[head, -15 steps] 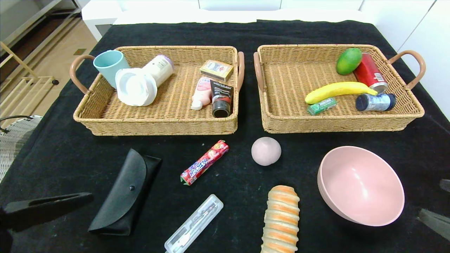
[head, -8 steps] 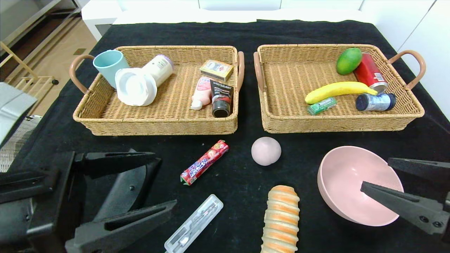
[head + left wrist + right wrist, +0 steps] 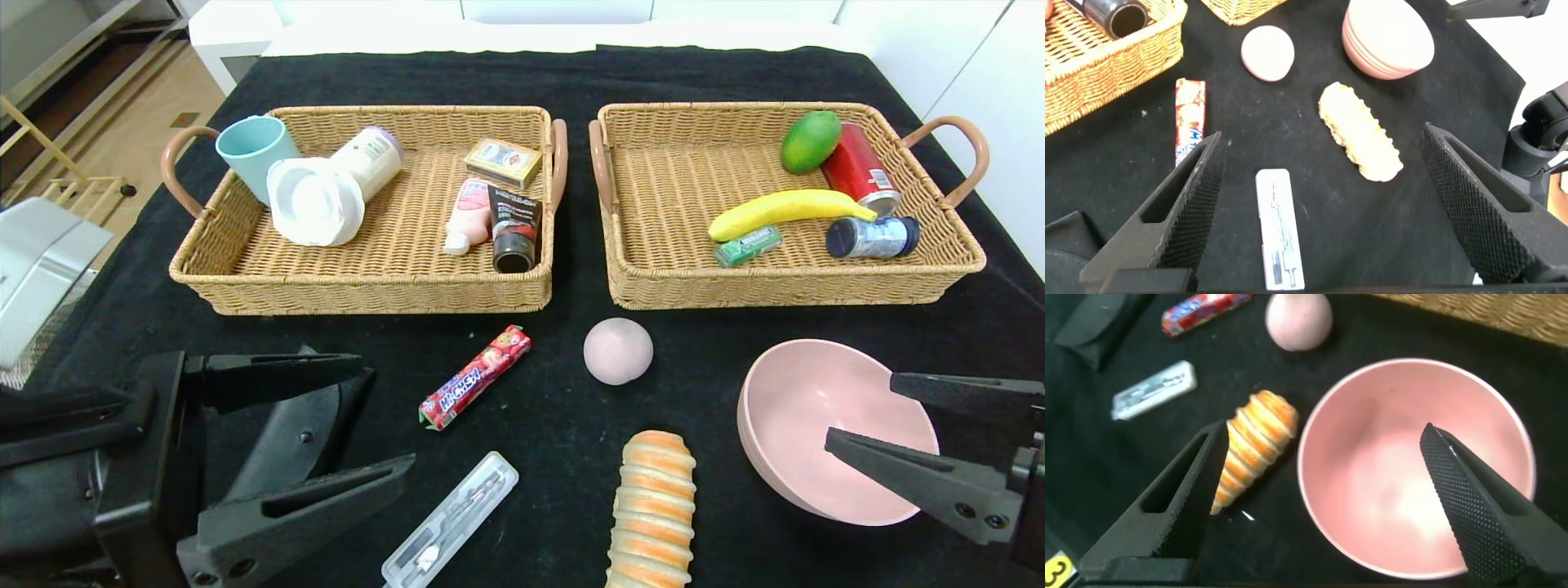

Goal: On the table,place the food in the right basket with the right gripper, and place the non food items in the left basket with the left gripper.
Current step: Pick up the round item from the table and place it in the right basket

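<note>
On the black table lie a red candy stick pack [image 3: 475, 377], a pink peach ball [image 3: 618, 351], a striped bread loaf [image 3: 653, 510], a clear cutlery box [image 3: 451, 520], a pink bowl [image 3: 816, 425] and a black glasses case [image 3: 286, 433]. My left gripper [image 3: 385, 415] is open and empty above the case, hiding part of it. In its wrist view the jaws [image 3: 1321, 139] frame the cutlery box [image 3: 1279, 229] and loaf [image 3: 1360, 131]. My right gripper [image 3: 861, 410] is open and empty over the bowl's right side. Its jaws [image 3: 1324, 429] span the bowl [image 3: 1413, 457] and loaf [image 3: 1253, 445].
The left basket [image 3: 359, 294] holds a light blue cup [image 3: 251, 147], white containers, tubes and a small box. The right basket [image 3: 784, 290] holds a green mango [image 3: 810, 140], a banana [image 3: 784, 211], a red can, a jar and a gum pack. The floor lies beyond the table's left edge.
Both arms have moved further in from the left and right edges, left over the glasses case, right over the bowl. Nothing on the table has moved.
</note>
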Available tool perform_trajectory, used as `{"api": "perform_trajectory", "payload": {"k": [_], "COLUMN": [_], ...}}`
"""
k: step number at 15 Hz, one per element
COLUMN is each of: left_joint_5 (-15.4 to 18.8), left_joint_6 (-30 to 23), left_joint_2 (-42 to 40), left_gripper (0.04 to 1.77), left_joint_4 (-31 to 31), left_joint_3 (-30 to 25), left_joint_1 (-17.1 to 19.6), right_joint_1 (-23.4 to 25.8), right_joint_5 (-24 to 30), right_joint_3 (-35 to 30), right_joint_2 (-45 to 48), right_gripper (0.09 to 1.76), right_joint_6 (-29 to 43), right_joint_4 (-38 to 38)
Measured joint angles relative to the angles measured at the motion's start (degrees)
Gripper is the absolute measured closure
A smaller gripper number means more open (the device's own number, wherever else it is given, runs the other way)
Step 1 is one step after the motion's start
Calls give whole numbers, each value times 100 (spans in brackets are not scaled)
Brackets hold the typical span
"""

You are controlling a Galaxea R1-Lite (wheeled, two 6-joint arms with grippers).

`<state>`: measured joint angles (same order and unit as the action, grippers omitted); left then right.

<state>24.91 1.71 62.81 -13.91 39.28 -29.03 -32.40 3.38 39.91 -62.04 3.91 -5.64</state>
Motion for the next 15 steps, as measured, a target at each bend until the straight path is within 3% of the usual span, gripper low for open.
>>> {"api": "perform_trajectory", "payload": {"k": [4,12,15], "left_joint_5": [0,-27,-27], "left_joint_6": [5,11,11], "left_joint_2": [-49,-90,-126], "left_gripper": [9,9,9], "left_joint_4": [33,38,-15], "left_joint_3": [0,18,20], "left_joint_1": [1,11,34], "right_joint_1": [-150,-1376,-1720], "right_joint_5": [-302,-1911,-2556], "right_joint_3": [357,1477,2018], "right_joint_2": [-124,-1580,-2330], "right_gripper": [14,14,14], "right_joint_6": [2,30,366], "right_joint_4": [356,407,383]}}
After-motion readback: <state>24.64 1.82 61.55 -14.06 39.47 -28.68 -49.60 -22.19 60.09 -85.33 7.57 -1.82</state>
